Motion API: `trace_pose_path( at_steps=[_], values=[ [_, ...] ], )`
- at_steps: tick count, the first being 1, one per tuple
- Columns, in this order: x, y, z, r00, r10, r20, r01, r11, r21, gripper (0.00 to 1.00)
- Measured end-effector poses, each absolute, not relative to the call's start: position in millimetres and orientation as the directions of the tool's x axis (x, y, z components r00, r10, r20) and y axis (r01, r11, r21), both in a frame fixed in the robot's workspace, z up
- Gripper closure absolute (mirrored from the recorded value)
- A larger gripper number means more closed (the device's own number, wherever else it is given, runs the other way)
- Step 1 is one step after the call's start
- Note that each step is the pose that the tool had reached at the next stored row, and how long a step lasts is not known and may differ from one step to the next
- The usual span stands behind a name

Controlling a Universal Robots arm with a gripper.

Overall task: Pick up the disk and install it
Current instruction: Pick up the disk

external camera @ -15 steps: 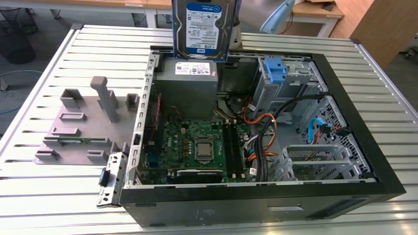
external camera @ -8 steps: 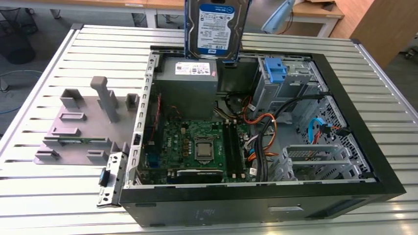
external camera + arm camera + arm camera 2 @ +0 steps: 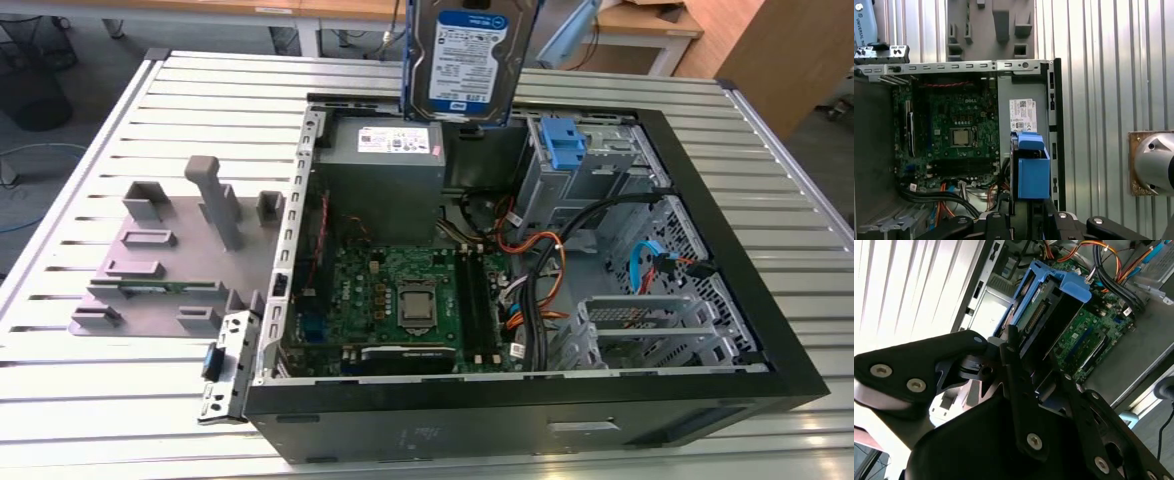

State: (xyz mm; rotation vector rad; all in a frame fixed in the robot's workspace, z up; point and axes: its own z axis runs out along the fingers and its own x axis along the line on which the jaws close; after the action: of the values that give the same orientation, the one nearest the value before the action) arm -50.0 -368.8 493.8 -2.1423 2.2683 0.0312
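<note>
The disk point(image 3: 465, 60) hangs upright in the air with its label showing in the exterior view. The gripper point(image 3: 1031, 362) is closed on it, a finger on either side. Below it lies the open computer case point(image 3: 747, 330), the disk being above the power-supply box point(image 3: 387, 145) towards the table's point(image 3: 80, 380) far edge. A grey stand point(image 3: 174, 250) sits beside the case, on the exterior view's left.

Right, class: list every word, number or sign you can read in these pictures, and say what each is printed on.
Label on the disk: print too small to read.
Sticker on the power-supply box: print too small to read.
</note>
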Motion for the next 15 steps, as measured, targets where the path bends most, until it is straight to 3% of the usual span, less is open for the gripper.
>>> trace_pose_path(
  at_steps=[7,15],
  values=[
    [-42.0,-369.0,493.7,-0.057,-0.998,-0.029,-0.998,0.057,-0.003,0.65],
    [-42.1,-378.5,492.9,-0.055,-0.998,-0.032,-0.998,0.056,-0.038,0.65]
  ],
)
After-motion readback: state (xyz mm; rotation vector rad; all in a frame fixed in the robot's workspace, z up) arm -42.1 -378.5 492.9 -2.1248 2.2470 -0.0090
